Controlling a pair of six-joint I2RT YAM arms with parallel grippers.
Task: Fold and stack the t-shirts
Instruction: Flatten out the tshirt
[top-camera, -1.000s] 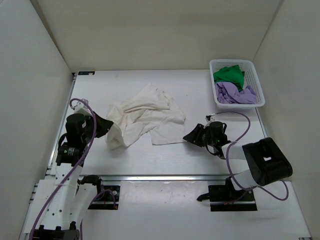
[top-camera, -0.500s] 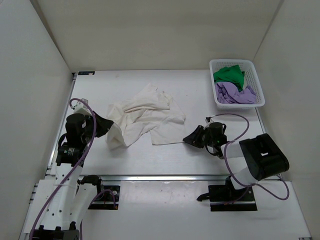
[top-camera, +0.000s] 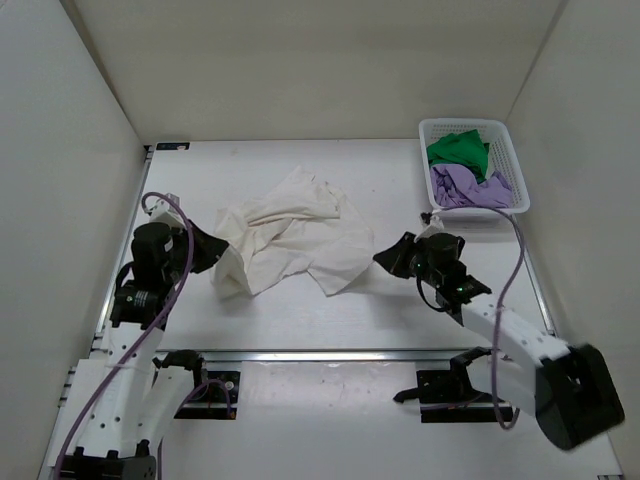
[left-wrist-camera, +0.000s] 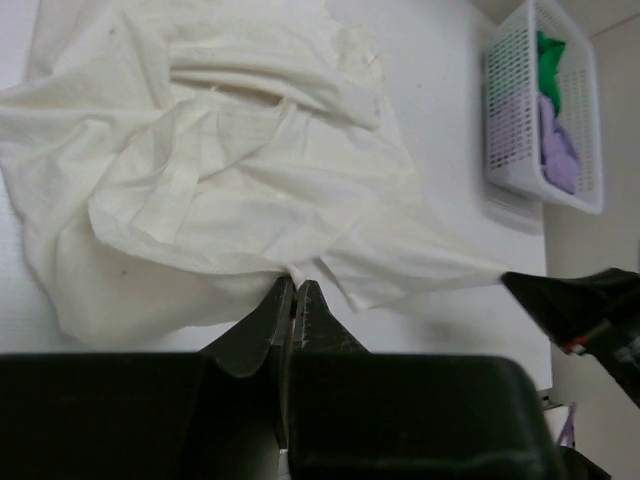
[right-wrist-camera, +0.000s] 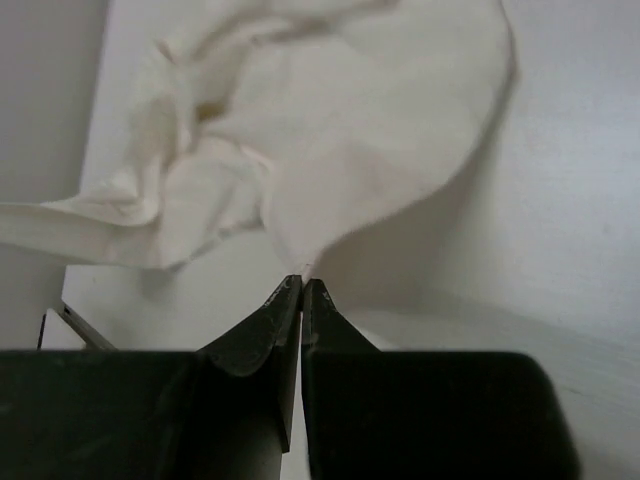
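So this is the very start of the folding job, I'd say the spread-it-out step. The cream shirt (top-camera: 285, 240) is lying in a crumpled heap around the middle of the table (top-camera: 400, 190), nowhere near flat and with no fold in it. The left gripper (left-wrist-camera: 295, 283) is pinched nearly closed on the shirt's left edge; in its wrist view you can see cloth running right into the tips. The right gripper (right-wrist-camera: 301, 284) is clamped tight on a corner on the opposite side, and that corner looks pulled up off the table a bit, with the fabric stretching toward it. So both arms have a hold on the same shirt at opposite ends. My guess is the next move needs the two arms to pull apart and lift so the cloth goes taut, then lay it down smooth without either pinch slipping. The bunched middle looks like it could stay twisted if they only drag it. I can't tell which part of the shirt each one has (hem, sleeve, whatever), it's too wrinkled. As for containers, there's just one: a white basket (top-camera: 520, 185) in the far right corner of the table, well apart from the cream shirt. Inside it, the green shirt (top-camera: 458, 150) is wadded at the far end and the purple shirt (top-camera: 465, 187) at the near end. Both are waiting their turn, so nothing's stacked yet.
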